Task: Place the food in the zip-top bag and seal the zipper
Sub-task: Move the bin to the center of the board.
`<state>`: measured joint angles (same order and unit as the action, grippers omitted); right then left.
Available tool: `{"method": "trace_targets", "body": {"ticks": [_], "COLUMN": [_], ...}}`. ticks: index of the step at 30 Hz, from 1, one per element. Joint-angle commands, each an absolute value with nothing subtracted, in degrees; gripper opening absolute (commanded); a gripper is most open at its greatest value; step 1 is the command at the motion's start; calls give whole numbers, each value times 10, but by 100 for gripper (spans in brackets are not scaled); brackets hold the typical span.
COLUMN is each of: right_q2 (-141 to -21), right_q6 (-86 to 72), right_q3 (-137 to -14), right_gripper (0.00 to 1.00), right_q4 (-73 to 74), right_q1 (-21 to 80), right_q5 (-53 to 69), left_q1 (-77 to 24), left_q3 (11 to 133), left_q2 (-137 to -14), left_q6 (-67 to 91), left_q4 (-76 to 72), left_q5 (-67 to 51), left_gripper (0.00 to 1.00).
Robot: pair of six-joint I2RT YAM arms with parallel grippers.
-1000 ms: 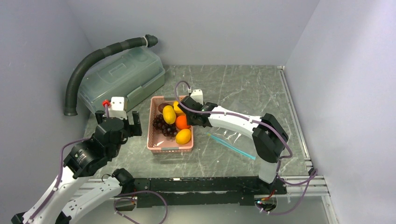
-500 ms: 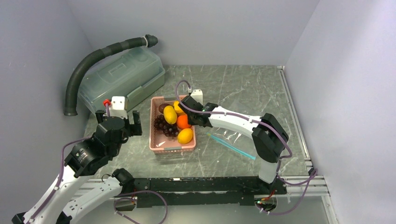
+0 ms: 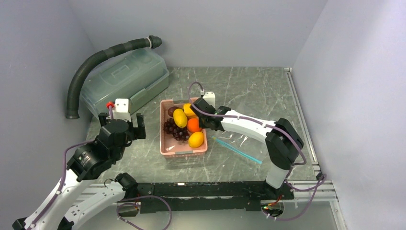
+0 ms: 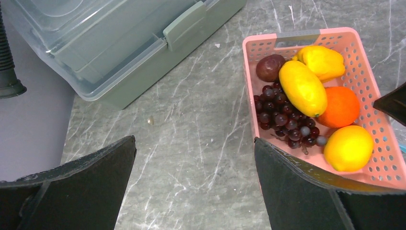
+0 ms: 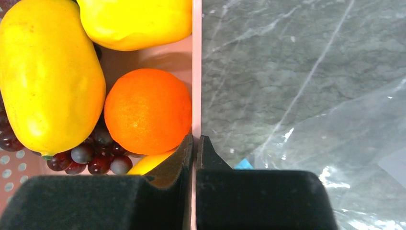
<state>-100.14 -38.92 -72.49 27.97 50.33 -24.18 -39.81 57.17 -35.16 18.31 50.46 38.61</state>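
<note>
The right pincer (image 5: 195, 148) pinches the right wall of the pink basket (image 5: 197, 72) at mid-frame, probably to drag the food (image 5: 147, 111) inside it nearer the zip-top bag (image 5: 344, 139) lying flat just to its right, while the left pincer (image 4: 194, 143) hangs wide, empty, lower left.

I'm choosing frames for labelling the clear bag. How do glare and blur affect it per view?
Top view: sharp, but the bag is nearly invisible against the table; only the zipper and glints mark it. Right wrist: bag in focus, white glare patches on its creases, the right gripper blocking the bottom. Left wrist: basket crisp, bag practically out of frame.
</note>
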Motion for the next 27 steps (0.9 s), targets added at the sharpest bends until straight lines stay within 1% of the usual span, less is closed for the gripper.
{"method": "trace_targets", "body": {"ticks": [1,11,12,13,14,19,27], "right_q2": [-950,-918,-917,-915,-912,-885,-812], "right_q6": [-373,-368,-368,-368,-367,-364,-358], "right_q3": [-702,-671,-671,-671,-669,-667,-665], "right_gripper": [0,0,4,12,17,37,57], "right_q4": [297,289,288,288,286,290,332], "right_q1": [485,470,470,470,470,470,470], "right_q5": [-271,-264,-263,-260,-258,-253,-282], "left_q1": [-396,-394,-394,-394,-393,-393,-393], "left_q3": [576,577,577,577,576,576,576], "left_q2": [-359,-365,-365,-365,-365,-365,-363], "left_q6": [184,184,184,184,184,184,183], "left_q4": [486,486,486,486,486,485,485], "left_q5": [384,385,385,384,385,383,378], "left_gripper": [99,99,99,99,99,99,99]}}
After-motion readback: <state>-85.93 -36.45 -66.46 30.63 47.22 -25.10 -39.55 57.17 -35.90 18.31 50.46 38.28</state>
